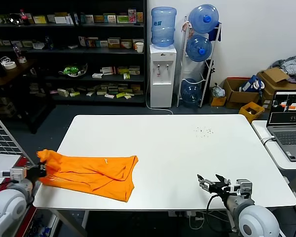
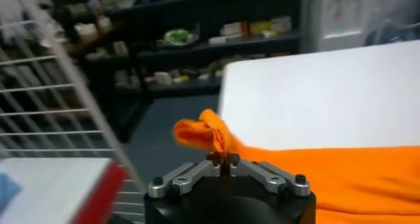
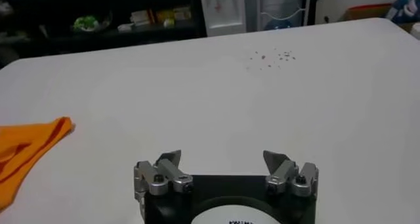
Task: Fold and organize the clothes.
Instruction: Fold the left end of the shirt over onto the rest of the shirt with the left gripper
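The clothes, one bright orange T-shirt (image 1: 93, 173), lie crumpled and partly folded along the front left of the white table (image 1: 177, 148). My left gripper (image 1: 39, 170) is at the table's left edge, shut on a bunched corner of the T-shirt (image 2: 210, 132), which stands up from the closed fingertips (image 2: 224, 158). My right gripper (image 1: 210, 183) hovers open over the bare tabletop near the front right, with nothing between its fingers (image 3: 168, 161). A tip of the orange shirt (image 3: 29, 146) shows far off in the right wrist view.
A white wire rack (image 2: 59, 94) stands off the table's left side. A laptop (image 1: 288, 123) sits on a second table at the right. Small dark specks (image 1: 203, 131) lie on the far right of the tabletop. Shelves and water bottles stand behind.
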Action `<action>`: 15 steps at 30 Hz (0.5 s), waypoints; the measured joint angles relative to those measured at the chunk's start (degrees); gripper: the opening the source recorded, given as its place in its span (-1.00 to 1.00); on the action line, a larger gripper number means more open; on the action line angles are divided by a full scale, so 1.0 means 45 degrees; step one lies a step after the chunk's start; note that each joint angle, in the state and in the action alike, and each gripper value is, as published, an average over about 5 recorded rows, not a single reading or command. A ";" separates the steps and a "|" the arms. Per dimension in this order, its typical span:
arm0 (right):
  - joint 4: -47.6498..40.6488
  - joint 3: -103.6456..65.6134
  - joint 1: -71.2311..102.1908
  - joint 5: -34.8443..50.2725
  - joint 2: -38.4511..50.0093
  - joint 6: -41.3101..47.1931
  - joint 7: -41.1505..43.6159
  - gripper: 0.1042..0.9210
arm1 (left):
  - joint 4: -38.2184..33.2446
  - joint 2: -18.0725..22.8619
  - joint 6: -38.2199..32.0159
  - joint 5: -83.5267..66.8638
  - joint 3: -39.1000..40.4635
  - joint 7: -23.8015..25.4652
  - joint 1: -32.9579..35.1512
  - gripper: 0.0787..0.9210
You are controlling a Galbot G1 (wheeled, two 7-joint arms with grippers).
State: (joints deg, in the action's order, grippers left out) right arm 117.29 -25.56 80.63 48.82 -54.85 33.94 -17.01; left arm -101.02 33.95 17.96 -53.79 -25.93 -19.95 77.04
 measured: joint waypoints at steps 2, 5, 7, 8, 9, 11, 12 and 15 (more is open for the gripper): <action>0.0033 -0.0043 0.0078 -0.0059 -0.0056 0.0012 -0.0019 0.76 | -0.0722 0.0341 0.0179 -0.0240 0.0271 -0.0180 -0.0007 -0.88; 0.0079 -0.0124 0.0223 -0.0159 -0.0152 0.0018 -0.0034 0.76 | -0.1678 0.0945 0.0437 -0.0544 0.0835 -0.0472 -0.0168 -0.88; 0.0096 -0.0169 0.0324 -0.0224 -0.0219 0.0018 -0.0043 0.76 | -0.2169 0.1349 0.0590 -0.0688 0.1267 -0.0674 -0.0348 -0.88; 0.0102 -0.0182 0.0368 -0.0254 -0.0253 0.0018 -0.0052 0.76 | -0.2377 0.1549 0.0666 -0.0744 0.1494 -0.0779 -0.0451 -0.88; 0.0105 -0.0190 0.0405 -0.0281 -0.0287 0.0019 -0.0063 0.76 | -0.2556 0.1741 0.0737 -0.0787 0.1715 -0.0877 -0.0551 -0.88; 0.0108 -0.0190 0.0449 -0.0316 -0.0346 0.0025 -0.0088 0.76 | -0.2849 0.2116 0.0874 -0.0843 0.2159 -0.1077 -0.0764 -0.88; 0.0111 -0.0187 0.0460 -0.0327 -0.0372 0.0029 -0.0100 0.76 | -0.2969 0.2290 0.0931 -0.0856 0.2373 -0.1166 -0.0871 -0.88; 0.0118 -0.0175 0.0486 -0.0344 -0.0431 0.0043 -0.0123 0.76 | -0.3232 0.2759 0.1049 -0.0849 0.2961 -0.1370 -0.1176 -0.88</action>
State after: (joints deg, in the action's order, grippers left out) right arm 117.82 -26.34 82.82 47.27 -56.78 34.13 -17.56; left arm -115.57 46.36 22.68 -57.61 -12.61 -26.12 71.75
